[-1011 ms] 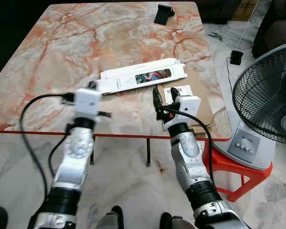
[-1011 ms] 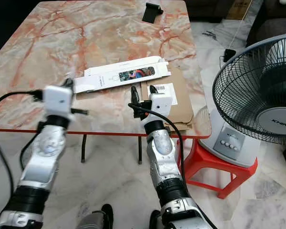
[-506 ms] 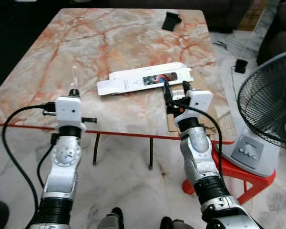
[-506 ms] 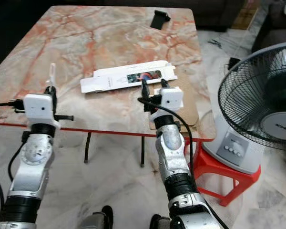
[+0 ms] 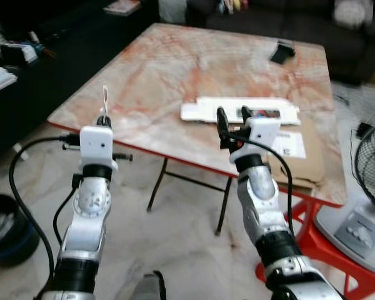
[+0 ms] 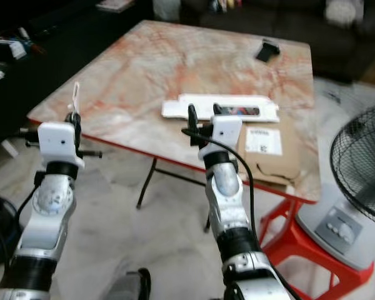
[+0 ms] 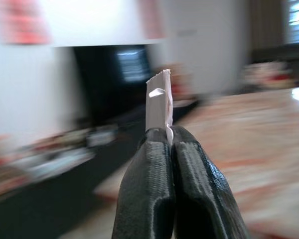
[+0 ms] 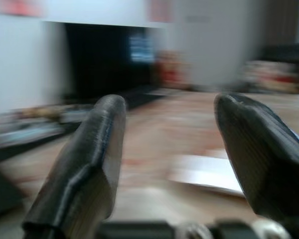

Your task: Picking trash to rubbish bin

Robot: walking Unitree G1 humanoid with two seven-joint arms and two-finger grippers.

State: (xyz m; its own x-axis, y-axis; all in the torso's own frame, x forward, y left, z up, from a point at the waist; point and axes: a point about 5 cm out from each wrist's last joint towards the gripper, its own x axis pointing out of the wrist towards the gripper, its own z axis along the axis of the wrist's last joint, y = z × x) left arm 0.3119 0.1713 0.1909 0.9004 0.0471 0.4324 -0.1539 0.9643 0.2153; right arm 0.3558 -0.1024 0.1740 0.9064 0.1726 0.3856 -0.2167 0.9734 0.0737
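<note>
On the table (image 5: 175,69): one white box (image 5: 237,111), one cardboard sheet (image 5: 303,153). Left gripper (image 7: 167,137) fingers pinch one paper strip (image 7: 158,107); right gripper (image 5: 231,115) fingers spread wide.

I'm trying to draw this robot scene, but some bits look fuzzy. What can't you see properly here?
- Room behind the left claw and its white scrap: motion-blurred in the left wrist view.
- White box between the right claw's fingers: smeared in the right wrist view.
- Dark bin: cut by the left eye view's edge.
- Fan: cut by the right eye view's edge.
- Label on the cardboard: print too small.
</note>
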